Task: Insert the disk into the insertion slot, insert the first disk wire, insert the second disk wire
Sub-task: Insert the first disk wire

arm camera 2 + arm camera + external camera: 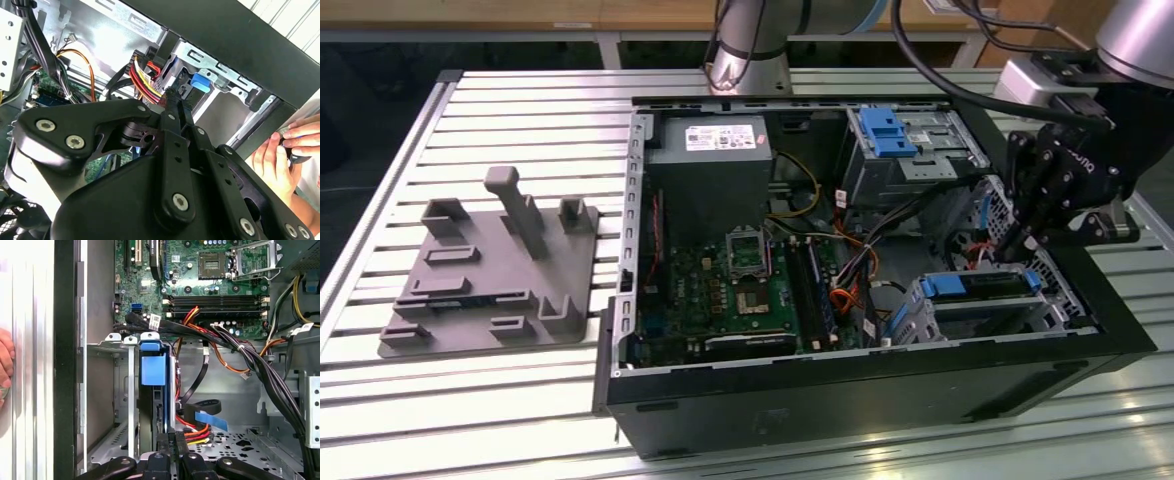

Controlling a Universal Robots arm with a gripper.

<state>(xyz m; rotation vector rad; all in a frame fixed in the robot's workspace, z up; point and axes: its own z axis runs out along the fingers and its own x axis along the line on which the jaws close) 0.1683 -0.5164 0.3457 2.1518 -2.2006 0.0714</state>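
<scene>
- Disk sits inside insertion slot, looks seated. Long axis runs along slot: blue carrier tab at the slot end away from tool, other end by the tips.
- Tool hangs just over that near slot end, so disk lies below & straight ahead.
- Tool nearly shut, apparently pinching end of red-yellow disk wire beside slot. Plug not clearly home.

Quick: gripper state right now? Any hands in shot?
Gripper: shut, tips beside the red and yellow wires near the disk; whether a connector is pinched cannot be told.
Person's hand: beside the case, fingers curled.
</scene>
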